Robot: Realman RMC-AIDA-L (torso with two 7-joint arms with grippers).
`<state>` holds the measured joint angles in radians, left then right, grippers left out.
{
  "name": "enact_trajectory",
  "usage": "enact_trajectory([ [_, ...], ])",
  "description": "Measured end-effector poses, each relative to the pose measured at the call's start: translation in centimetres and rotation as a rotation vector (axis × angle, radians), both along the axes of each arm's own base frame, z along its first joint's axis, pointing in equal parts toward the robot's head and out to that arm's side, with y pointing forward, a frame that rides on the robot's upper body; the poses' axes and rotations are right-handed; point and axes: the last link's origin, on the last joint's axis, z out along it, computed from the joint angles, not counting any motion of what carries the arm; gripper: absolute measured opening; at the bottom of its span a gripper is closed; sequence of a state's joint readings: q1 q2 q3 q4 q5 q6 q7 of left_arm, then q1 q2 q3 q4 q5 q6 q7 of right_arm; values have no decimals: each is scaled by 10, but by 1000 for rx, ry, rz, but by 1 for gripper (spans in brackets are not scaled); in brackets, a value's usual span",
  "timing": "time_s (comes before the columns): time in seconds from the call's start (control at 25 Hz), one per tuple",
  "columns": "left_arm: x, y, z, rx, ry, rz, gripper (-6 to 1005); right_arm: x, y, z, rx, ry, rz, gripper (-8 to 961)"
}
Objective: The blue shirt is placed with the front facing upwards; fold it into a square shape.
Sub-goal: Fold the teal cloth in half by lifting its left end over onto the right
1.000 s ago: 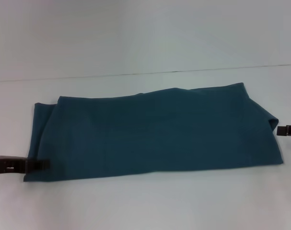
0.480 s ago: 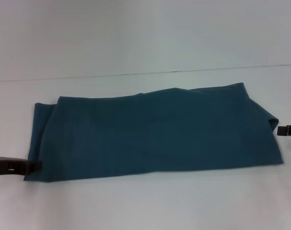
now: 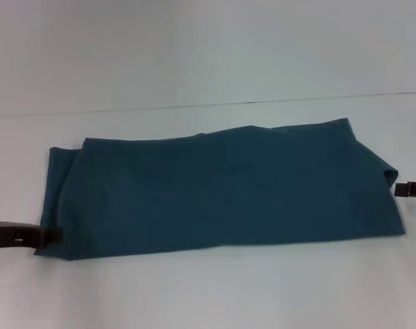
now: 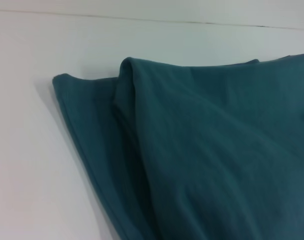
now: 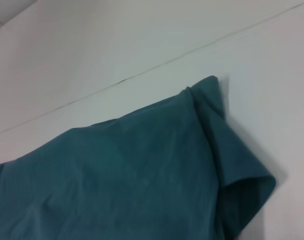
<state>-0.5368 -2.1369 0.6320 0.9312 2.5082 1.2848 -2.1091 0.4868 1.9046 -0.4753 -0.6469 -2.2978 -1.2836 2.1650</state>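
White table point(image 3: 208, 295) carries the blue shirt point(image 3: 221, 195), folded into a long band running left to right. At its near left corner the left gripper point(image 3: 51, 236) touches the cloth edge; the right gripper point(image 3: 398, 190) sits just beside the right end. Whether the left gripper pinches cloth cannot be told; the right is empty.

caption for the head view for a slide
Dark teal-blue cotton shirt folded into a long band on the white table, left gripper and right gripper at its ends.

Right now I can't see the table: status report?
Left end effector at blue shirt near-left corner; right end effector beside its right edge. Shirt folded into long band. Nothing in the way.
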Motion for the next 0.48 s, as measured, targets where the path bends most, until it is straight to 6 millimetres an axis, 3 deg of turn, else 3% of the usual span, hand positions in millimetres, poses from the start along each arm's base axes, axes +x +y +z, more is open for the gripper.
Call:
enact_trajectory([
  [0.48,8,1,3,-11,-6,-25,-1,-5,3,-16,-37,5,13,758],
])
